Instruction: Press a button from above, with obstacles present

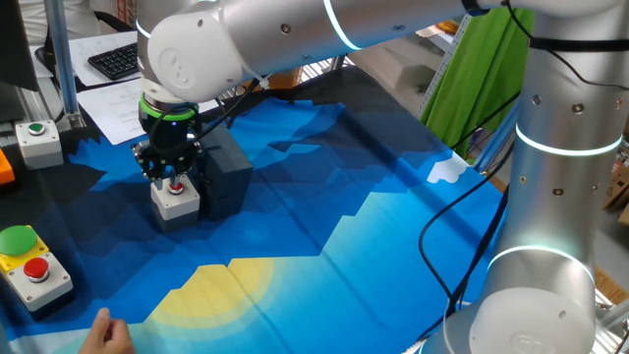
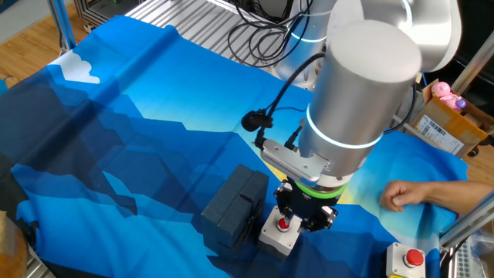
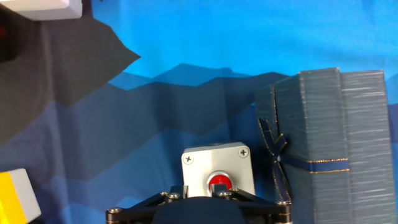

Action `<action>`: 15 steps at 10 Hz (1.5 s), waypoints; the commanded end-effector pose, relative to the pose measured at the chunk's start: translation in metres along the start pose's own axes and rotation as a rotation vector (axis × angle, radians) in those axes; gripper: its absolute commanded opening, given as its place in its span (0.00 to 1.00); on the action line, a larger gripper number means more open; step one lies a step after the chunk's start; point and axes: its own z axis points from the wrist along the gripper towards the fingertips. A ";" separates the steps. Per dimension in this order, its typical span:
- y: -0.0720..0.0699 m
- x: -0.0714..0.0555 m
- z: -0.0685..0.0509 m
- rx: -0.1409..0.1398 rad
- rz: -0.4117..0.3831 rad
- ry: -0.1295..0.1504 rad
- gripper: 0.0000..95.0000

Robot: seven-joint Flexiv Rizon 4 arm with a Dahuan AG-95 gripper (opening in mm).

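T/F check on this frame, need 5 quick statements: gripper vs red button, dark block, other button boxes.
1. The gripper is directly over the red button. True.
2. The dark block stands beside the grey button box. True.
3. The dark block lies on top of the button box. False: it stands on the blue cloth next to the box and rises higher than it.
4. The yellow box carries only a red button. False: it has a green and a red one.
5. The box with the green button is under the gripper. False: it sits off near the table edge, away from the arm.
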 end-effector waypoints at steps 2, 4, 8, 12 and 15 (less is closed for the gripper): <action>-0.002 -0.002 0.003 0.004 -0.004 0.003 0.20; -0.002 0.000 0.004 0.000 -0.002 0.003 0.20; -0.002 0.003 0.009 -0.001 -0.003 0.001 0.20; -0.003 0.002 0.009 0.000 -0.005 0.003 0.20; -0.004 0.001 0.008 -0.001 -0.007 0.004 0.40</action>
